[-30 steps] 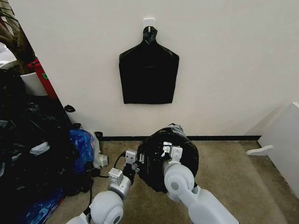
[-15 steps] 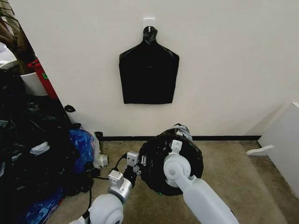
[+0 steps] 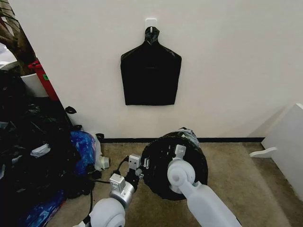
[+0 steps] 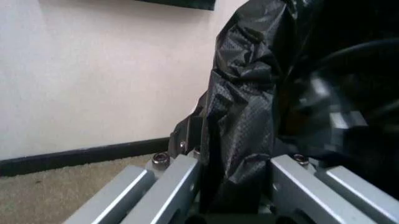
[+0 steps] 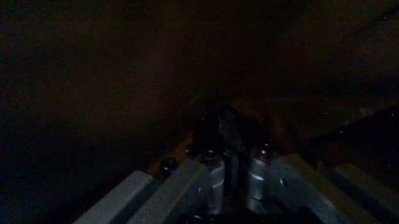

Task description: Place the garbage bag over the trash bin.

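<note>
Bag draped over bin on the floor by the wall; both arms at its rim.

The thin, glossy, crinkled black plastic garbage bag (image 3: 161, 165) covers the round bin, hiding it. It looks light, floppy and slippery; best held by a pinched rim fold. The left gripper (image 4: 234, 186) has its fingers (image 4: 171, 184) closed on a fold of film. The right gripper (image 5: 234, 179) sits in the dark interior, fingers nearly together; what they grip cannot be told.

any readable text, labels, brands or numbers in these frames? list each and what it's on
None readable.
Green patch on the red object at the left: too small to read.
Black bag pack on the wall, garbage bag and both arms: no print visible.
Left gripper holds a fold of the garbage bag; plain embossed plastic, no lettering.
</note>
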